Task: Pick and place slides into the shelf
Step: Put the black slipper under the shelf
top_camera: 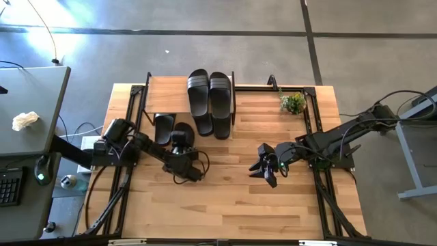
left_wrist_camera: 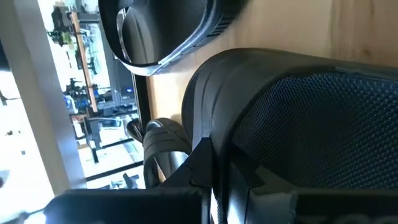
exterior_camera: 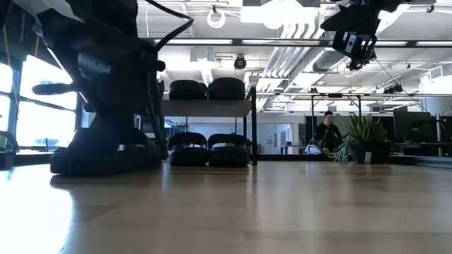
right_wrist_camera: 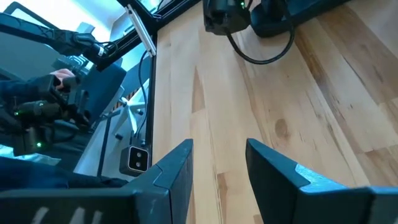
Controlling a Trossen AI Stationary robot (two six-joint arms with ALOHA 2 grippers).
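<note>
Left gripper (top_camera: 181, 145) clamps one slide (top_camera: 181, 134); right gripper (top_camera: 268, 167) hovers apart; two slides (top_camera: 209, 92) top the shelf (top_camera: 167, 95).

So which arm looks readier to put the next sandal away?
The left. Its hand is already down at a slide beside the shelf, while the right hand hovers open over bare table, holding nothing.

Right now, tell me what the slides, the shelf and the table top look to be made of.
The slides: probably rubber or foam, matte black, with a pebbled surface close up in the left wrist view.
The shelf: a light wood-look board with a smooth face, on thin black posts, likely metal.
The table top: pale wood planks with visible grain, seams and a soft sheen; solid wood or veneer, I cannot tell.
</note>
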